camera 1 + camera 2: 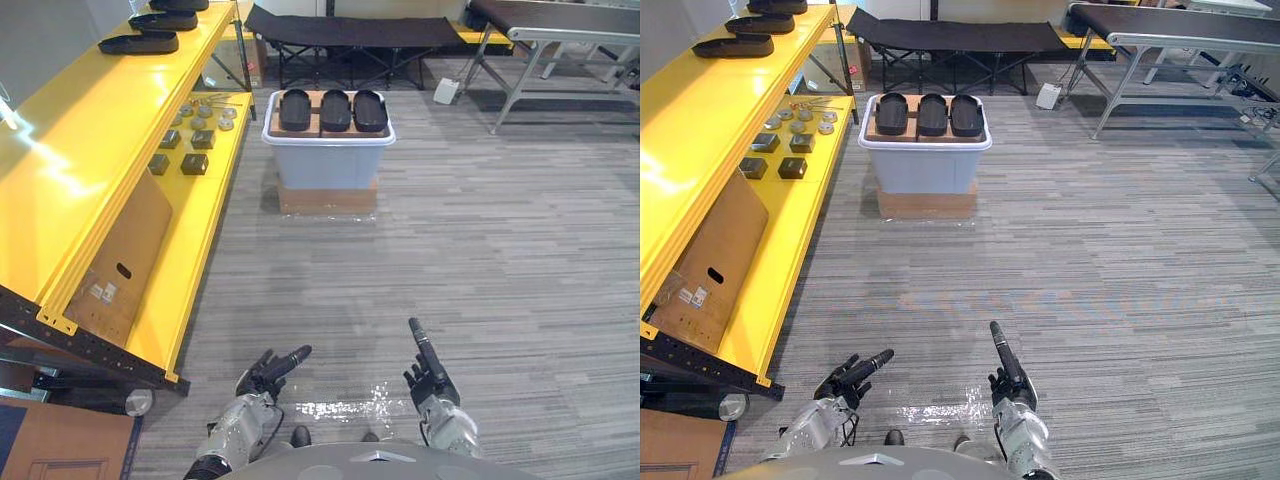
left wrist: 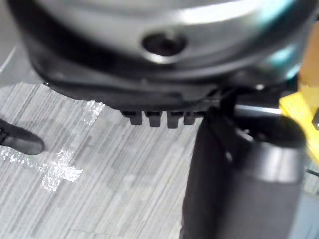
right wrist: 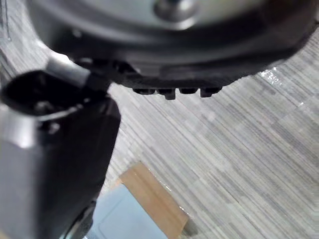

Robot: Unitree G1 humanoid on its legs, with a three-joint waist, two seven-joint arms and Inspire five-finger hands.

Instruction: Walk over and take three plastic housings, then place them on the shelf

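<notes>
Approach step, by the look of it. Up ahead, well apart from the hands: three plastic housings (image 1: 335, 110), side by side atop the grey tub (image 1: 328, 165), untouched. Left hand (image 1: 266, 375) and right hand (image 1: 433, 378) low in front, fingers (image 1: 421, 342) released, grasping nothing. Next, most likely: walking straight to the tub, keeping off the yellow shelf (image 1: 60, 170) on the left, then reaching for the first housing.

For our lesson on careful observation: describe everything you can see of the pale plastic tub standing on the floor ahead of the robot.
The tub is pale grey-blue plastic with a lighter rim. It stands upright on a brown cardboard box on the carpet, to the right of the yellow shelf. A brown board across its top carries three black housings side by side.
</notes>
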